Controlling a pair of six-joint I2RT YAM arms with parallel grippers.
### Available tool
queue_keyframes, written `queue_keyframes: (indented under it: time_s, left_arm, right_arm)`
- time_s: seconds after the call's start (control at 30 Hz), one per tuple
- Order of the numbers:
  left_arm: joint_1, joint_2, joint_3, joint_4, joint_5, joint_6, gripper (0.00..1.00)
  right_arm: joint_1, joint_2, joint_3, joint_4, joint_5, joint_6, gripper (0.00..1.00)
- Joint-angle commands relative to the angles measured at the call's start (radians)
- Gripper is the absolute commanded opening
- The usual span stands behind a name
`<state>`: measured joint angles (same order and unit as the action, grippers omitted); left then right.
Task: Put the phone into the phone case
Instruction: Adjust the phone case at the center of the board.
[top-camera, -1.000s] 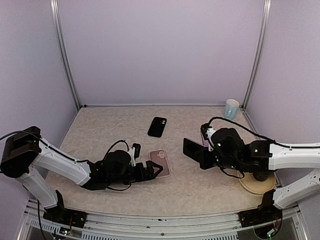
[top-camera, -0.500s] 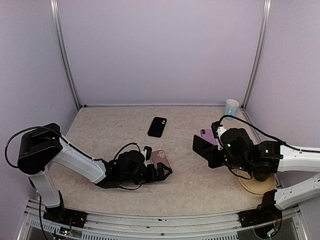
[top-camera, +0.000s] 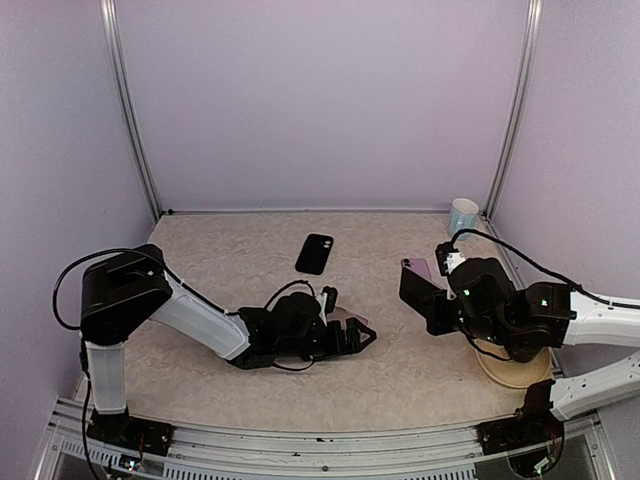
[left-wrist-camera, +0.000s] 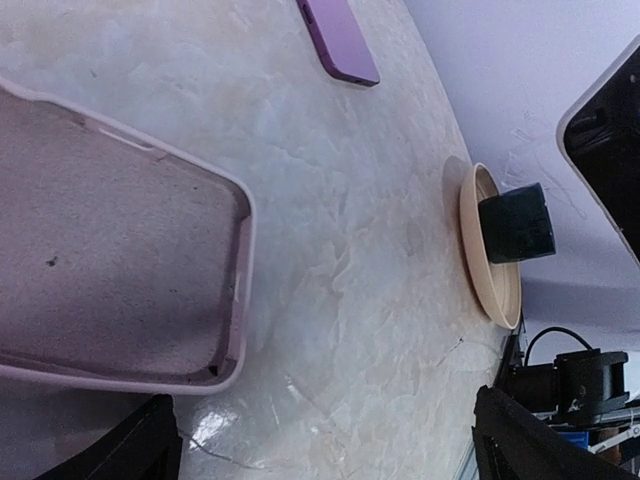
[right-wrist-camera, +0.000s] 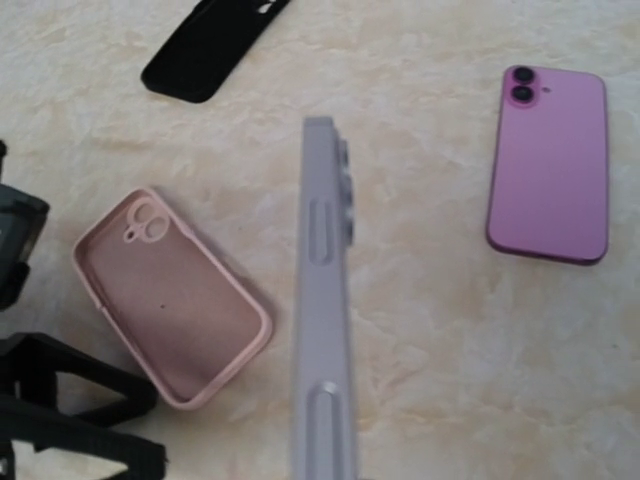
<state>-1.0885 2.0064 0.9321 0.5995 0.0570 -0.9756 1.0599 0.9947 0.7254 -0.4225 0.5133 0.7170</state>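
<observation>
Your right tool (top-camera: 435, 308) grips a phone (right-wrist-camera: 320, 300) off the desk (top-camera: 230, 260); your left tool (top-camera: 358, 338) gapes wide at the pink case (right-wrist-camera: 170, 295).

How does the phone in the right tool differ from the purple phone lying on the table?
The held phone is gripped and seen edge-on, its side buttons showing; the purple phone lies flat on the table, back up, with its two lenses visible. The held phone's edge looks pale lavender; the purple phone is a deeper magenta. Both are slim phones.
</observation>
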Motion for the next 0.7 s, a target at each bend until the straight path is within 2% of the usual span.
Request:
queue_keyframes:
  time_s: [0.0, 0.23, 0.37, 0.67]
  left_arm:
    - [0.019, 0.043, 0.018, 0.082, 0.067, 0.021, 0.99]
    - [0.04, -0.119, -0.089, 0.078, 0.027, 0.047, 0.99]
    - [0.041, -0.297, -0.174, 0.035, -0.033, 0.066, 0.99]
    - [0.032, -0.682, -0.359, -0.179, -0.252, 0.102, 0.99]
  right_arm:
    - [0.001, -0.022, 0.008, 0.004, 0.056, 0.012, 0.0]
    - [-0.012, 0.029, 0.033, 0.046, 0.024, -0.033, 0.0]
    - [-0.015, 0.092, 0.052, 0.124, -0.027, -0.087, 0.0]
    - [-0.021, 0.346, 0.159, 0.255, -0.141, -0.172, 0.0]
